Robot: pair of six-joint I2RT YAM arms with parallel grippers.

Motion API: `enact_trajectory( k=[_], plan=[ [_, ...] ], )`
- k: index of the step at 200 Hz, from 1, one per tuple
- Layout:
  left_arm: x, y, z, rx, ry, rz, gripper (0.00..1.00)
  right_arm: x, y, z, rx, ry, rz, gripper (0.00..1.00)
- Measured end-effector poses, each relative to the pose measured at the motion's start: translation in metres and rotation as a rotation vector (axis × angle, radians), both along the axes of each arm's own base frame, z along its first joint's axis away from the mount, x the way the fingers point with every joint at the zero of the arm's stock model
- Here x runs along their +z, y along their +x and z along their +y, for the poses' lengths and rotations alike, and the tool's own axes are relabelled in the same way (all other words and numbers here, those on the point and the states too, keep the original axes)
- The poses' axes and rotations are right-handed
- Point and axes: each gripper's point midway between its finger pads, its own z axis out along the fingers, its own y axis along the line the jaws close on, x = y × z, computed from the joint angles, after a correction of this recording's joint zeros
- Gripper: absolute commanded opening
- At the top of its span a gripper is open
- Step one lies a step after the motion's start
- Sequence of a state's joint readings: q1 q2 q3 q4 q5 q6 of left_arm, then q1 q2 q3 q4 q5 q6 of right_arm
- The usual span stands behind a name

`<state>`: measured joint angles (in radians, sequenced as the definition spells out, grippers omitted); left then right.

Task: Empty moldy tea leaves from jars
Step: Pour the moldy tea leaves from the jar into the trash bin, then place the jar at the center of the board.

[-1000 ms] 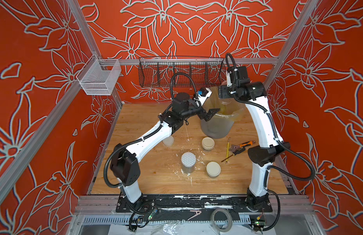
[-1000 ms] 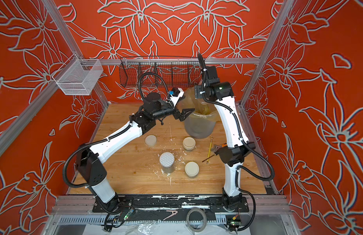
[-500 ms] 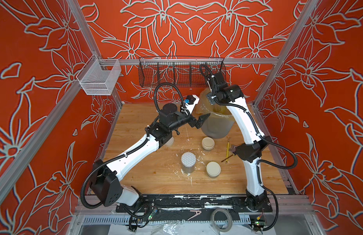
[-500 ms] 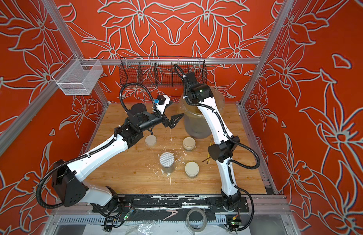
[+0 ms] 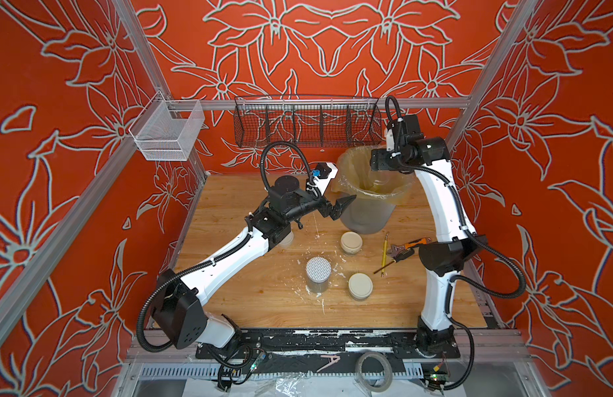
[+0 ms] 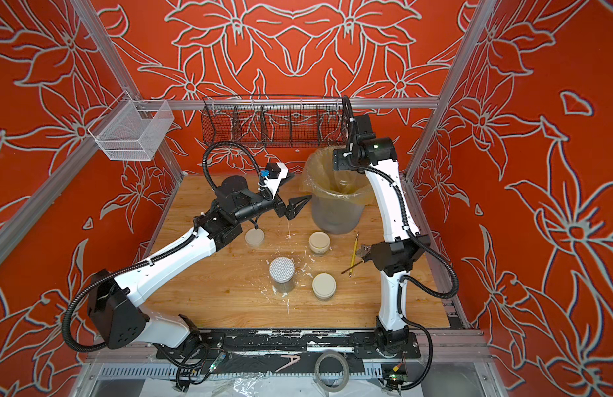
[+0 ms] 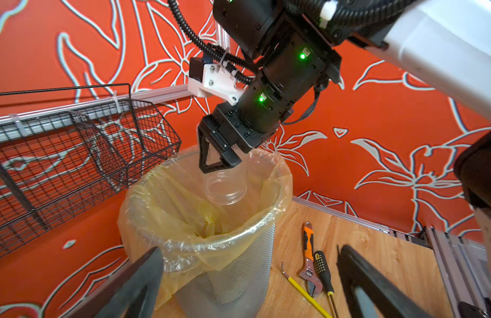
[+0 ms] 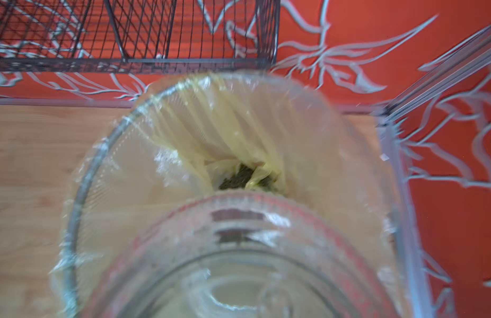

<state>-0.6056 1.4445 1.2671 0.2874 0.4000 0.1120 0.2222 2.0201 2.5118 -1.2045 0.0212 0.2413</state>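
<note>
Right gripper (image 7: 219,168) pinches jar (image 7: 225,190) mouth-down over bin (image 7: 239,231), so tea leaves (image 8: 239,179) land in liner (image 7: 183,220). Left gripper (image 6: 300,188), jaws spread and empty, hangs at bin's 9 o'clock, clear of pour.

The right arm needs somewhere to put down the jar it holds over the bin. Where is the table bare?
Bare wood: the table's front strip, between the dotted-lid jar and the black base rail, and the back left corner behind the left arm. Crowded: the middle, around the cream-lidded jars, and the tools beside the right arm.
</note>
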Motion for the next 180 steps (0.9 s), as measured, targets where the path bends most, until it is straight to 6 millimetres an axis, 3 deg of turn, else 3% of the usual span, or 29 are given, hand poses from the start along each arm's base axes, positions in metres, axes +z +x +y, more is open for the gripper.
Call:
enact_trajectory(
  k=[36,86,113,142,180],
  plan=[
    [0.000,-0.008,-0.004,-0.049,0.018,-0.031,0.97,0.014,-0.004,-0.001,-0.039,0.110,-0.033,0.00],
    [0.012,-0.009,-0.004,-0.045,0.066,-0.181,0.97,0.087,-0.039,0.011,-0.003,0.315,-0.198,0.00],
    [0.039,0.000,-0.009,-0.036,0.067,-0.297,0.97,0.116,-0.062,0.017,0.032,0.447,-0.261,0.00],
    [0.068,0.012,-0.013,-0.046,0.047,-0.386,0.97,0.121,-0.082,0.028,0.072,0.585,-0.255,0.00],
    [0.083,0.010,-0.014,-0.107,0.052,-0.466,0.97,0.114,-0.098,0.051,0.147,0.786,-0.198,0.00]
  ],
)
